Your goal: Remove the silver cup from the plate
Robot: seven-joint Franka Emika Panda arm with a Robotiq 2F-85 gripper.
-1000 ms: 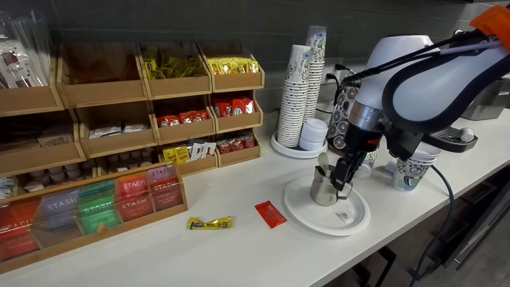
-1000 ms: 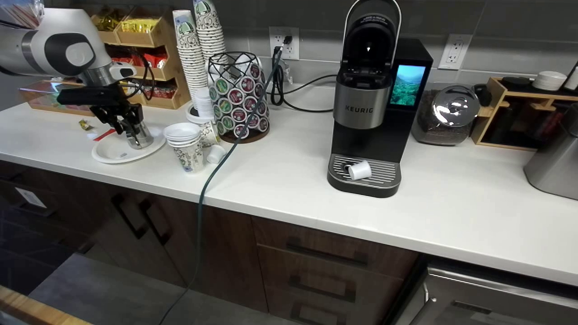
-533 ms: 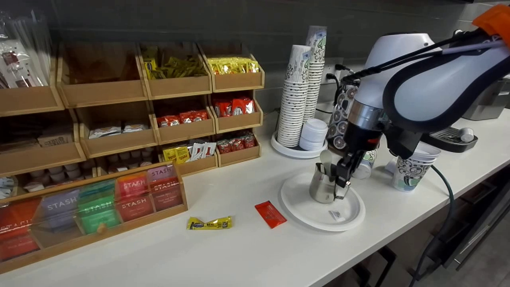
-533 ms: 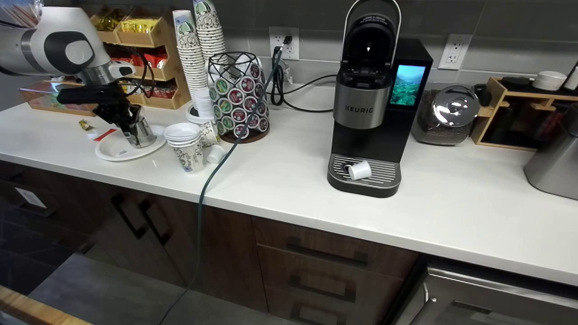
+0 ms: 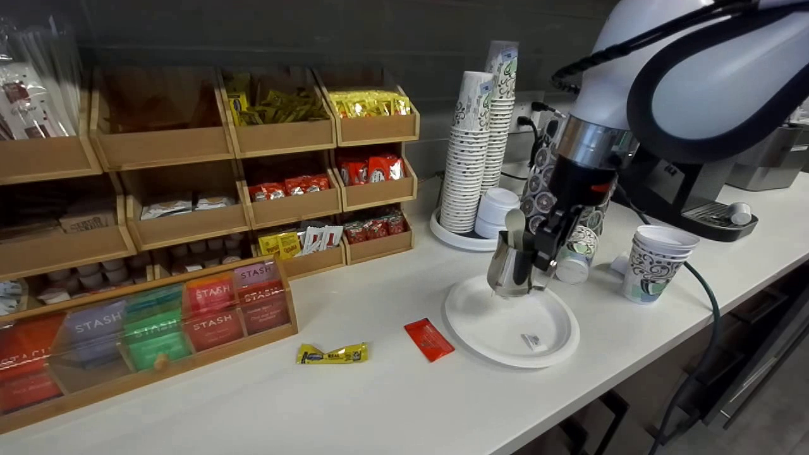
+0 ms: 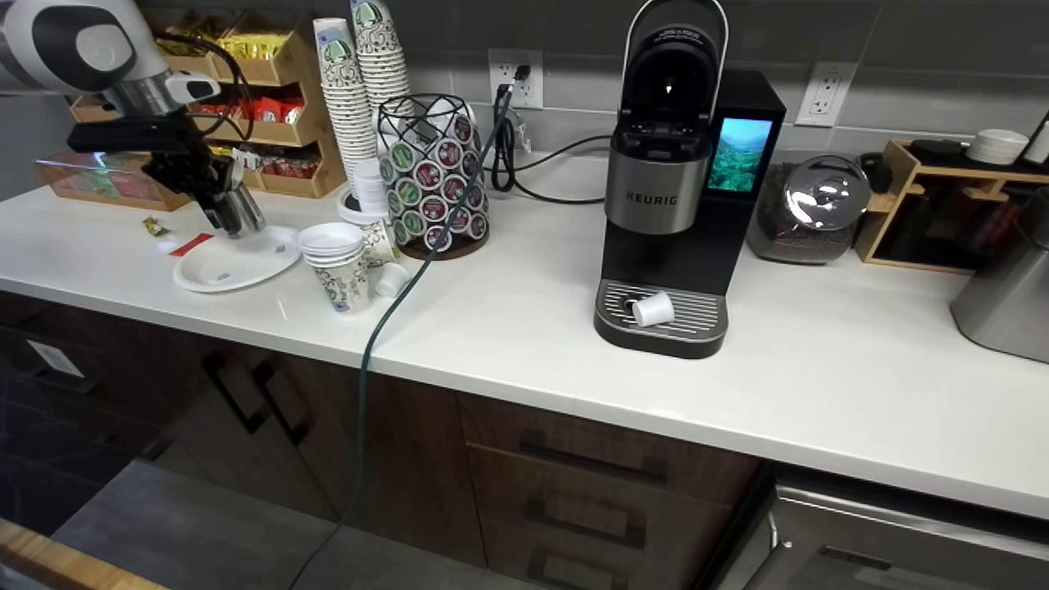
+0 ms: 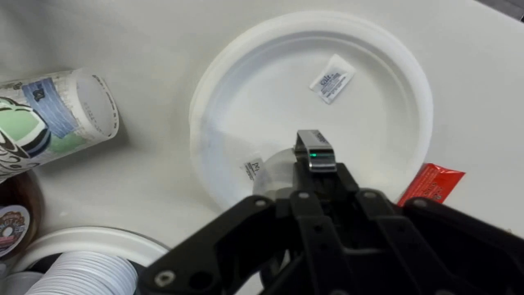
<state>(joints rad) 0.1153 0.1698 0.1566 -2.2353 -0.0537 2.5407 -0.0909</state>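
Observation:
The silver cup (image 5: 507, 270) hangs tilted just above the far part of the white plate (image 5: 562, 355), with a spoon (image 5: 515, 221) sticking out. My gripper (image 5: 545, 260) is shut on the cup's handle; this shows in both exterior views, with the cup (image 6: 243, 215) raised off the plate (image 6: 197, 283) there too. In the wrist view, the shiny handle (image 7: 317, 147) sticks out from between the closed fingers of my gripper (image 7: 321, 176). The cup body is mostly hidden there. A salt packet (image 7: 332, 78) and a pepper packet (image 7: 254, 168) lie on the plate (image 7: 206, 94).
A red packet (image 5: 430, 339) and a yellow packet (image 5: 332, 354) lie left of the plate. Tall paper cup stacks (image 5: 466, 164) stand behind. A lying paper cup (image 5: 576, 253), a short cup stack (image 5: 658, 265) and a pod rack (image 6: 434, 176) are near the arm.
The plate first shifted slightly with the cup. Then my gripper rose with the cup in it, lifting it off the plate; the plate stays on the counter.

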